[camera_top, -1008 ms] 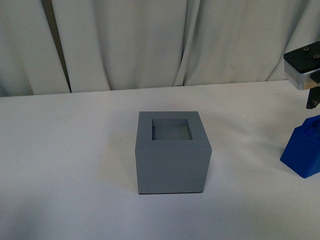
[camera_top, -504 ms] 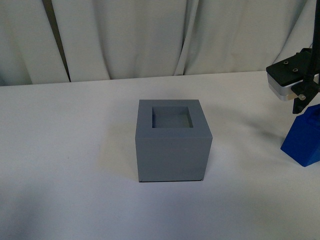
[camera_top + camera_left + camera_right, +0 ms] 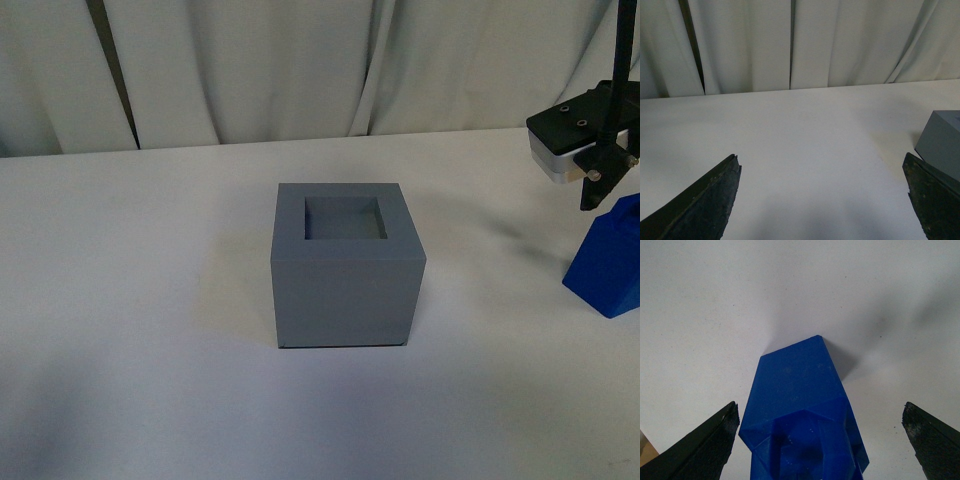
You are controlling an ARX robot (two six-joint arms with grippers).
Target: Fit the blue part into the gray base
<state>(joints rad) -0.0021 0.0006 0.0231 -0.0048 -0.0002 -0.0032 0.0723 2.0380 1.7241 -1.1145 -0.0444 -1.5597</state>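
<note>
Presently, right gripper [image 3: 819,410]: jaws spread wide, gripping nothing, poised over one blue part [image 3: 608,262]; white table [image 3: 130,300] shows between each finger and the part; part of smooth plastic, square, bevelled top, standing at 3 o'clock of one gray base [image 3: 345,265], well apart, cut by the front view's edge; left gripper [image 3: 821,161]: jaws likewise apart; base a matte cube, square recess open on top, bare tabletop all round; pleated pale curtain [image 3: 250,70] at 12 o'clock.

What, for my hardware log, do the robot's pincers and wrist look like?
Both have near-black wedge-shaped fingers with scuffed edges: left pincer, right pincer. The right wrist carries a silver-white block under a black screwed plate, with a thin black cable rising.
</note>
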